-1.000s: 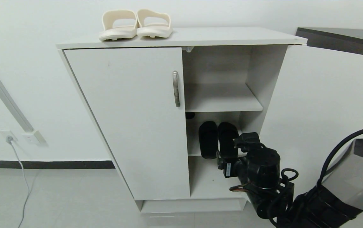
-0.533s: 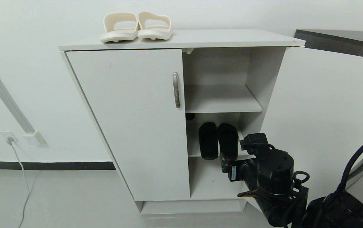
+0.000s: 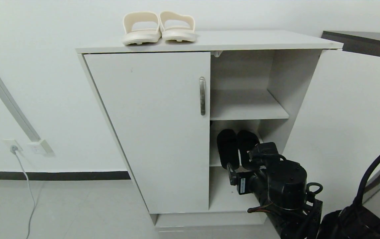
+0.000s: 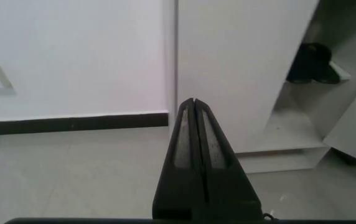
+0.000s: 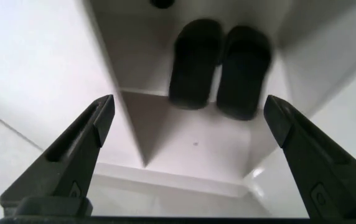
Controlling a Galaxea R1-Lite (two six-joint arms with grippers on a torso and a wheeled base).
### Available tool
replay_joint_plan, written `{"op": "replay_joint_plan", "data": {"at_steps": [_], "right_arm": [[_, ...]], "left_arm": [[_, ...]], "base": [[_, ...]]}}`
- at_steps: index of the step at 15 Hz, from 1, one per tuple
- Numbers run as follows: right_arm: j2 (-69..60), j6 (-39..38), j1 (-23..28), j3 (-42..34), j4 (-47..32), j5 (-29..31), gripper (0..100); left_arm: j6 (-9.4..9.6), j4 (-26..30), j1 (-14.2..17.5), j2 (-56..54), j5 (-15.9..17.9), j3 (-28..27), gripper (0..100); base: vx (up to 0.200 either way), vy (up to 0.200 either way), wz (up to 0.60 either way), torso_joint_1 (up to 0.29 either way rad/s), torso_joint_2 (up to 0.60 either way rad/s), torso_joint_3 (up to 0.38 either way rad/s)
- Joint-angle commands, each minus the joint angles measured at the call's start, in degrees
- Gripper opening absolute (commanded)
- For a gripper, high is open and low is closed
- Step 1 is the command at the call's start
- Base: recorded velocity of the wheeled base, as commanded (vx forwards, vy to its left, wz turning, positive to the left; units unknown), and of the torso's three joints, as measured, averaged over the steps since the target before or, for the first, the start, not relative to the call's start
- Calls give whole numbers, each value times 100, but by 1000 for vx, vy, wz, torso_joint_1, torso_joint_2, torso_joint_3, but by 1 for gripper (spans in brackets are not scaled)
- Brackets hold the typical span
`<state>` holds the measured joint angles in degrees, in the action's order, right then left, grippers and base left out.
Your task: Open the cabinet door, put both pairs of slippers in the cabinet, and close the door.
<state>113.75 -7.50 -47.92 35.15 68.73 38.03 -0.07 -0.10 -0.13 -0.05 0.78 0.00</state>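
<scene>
Black slippers (image 3: 238, 147) sit side by side on the middle shelf (image 3: 213, 162) of the cabinet (image 3: 259, 38). The cream slippers (image 3: 159, 28) are on the cabinet top above the shut left door (image 3: 150, 132), but I judge the black pair is the step in hand. Right claw (image 5: 189, 102) is spread wide and empty, low at the cabinet's open side; left claw (image 4: 193, 102) is clenched on nothing, out in front of the cabinet. Move left along the cabinet to the black pair first; later rise above the top edge, pinch both cream straps together, then set them on the upper shelf (image 3: 246, 106).
</scene>
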Motion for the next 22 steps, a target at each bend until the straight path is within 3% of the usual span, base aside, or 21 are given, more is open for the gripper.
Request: {"op": "replay_joint_plan", "data": {"at_steps": [1,10,22], "right_arm": [[24,-6,-24,-8,26,2,100],[68,-15,-86,-25,123,2,100],[165,170,-77,-183,316,-7,100]], "left_arm": [[-1,1,-4,5,1,0,0],[-1,1,-4,5,1,0,0],[16,1,-4,5,1,0,0]], "base": [[0,200,0,2,2,7],[0,200,0,1,1,0],[0,0,0,0,0,0]]}}
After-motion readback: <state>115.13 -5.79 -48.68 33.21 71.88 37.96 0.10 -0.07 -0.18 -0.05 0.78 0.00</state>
